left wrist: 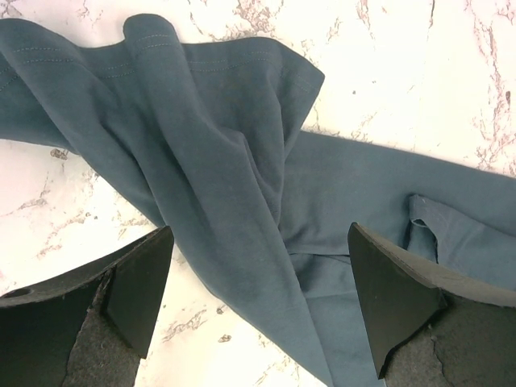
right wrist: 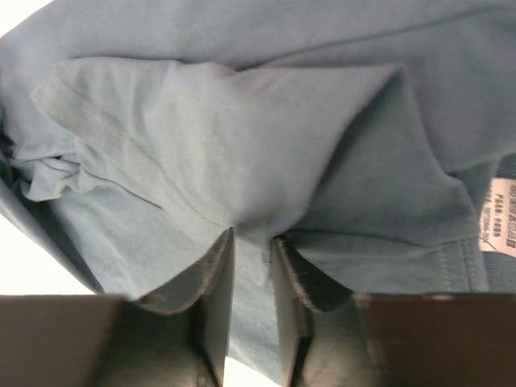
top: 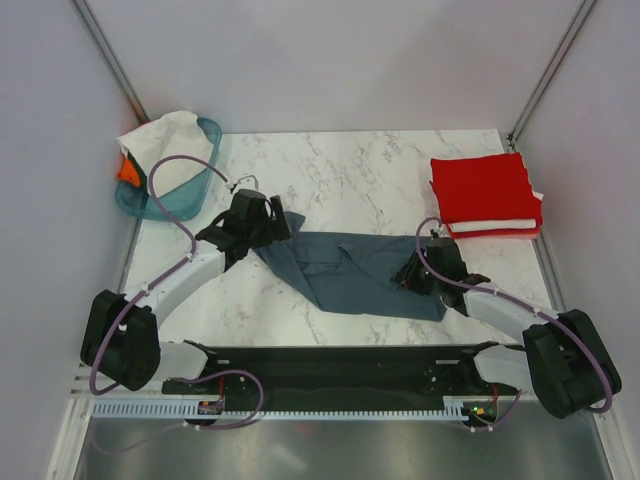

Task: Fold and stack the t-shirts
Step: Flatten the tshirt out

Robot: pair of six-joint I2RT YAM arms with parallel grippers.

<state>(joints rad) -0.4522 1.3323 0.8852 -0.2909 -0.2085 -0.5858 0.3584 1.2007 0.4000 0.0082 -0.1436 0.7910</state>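
Note:
A slate blue-grey t-shirt lies crumpled in the middle of the marble table, also in the left wrist view and the right wrist view. My left gripper hovers open over the shirt's left end, fingers apart with cloth below them. My right gripper is closing on a fold of the shirt's right side. A folded red t-shirt lies on a folded white one at the back right. A white shirt and an orange one sit in the basket.
A teal plastic basket stands at the back left corner. Grey walls enclose the table on three sides. A black rail with both arm bases runs along the near edge.

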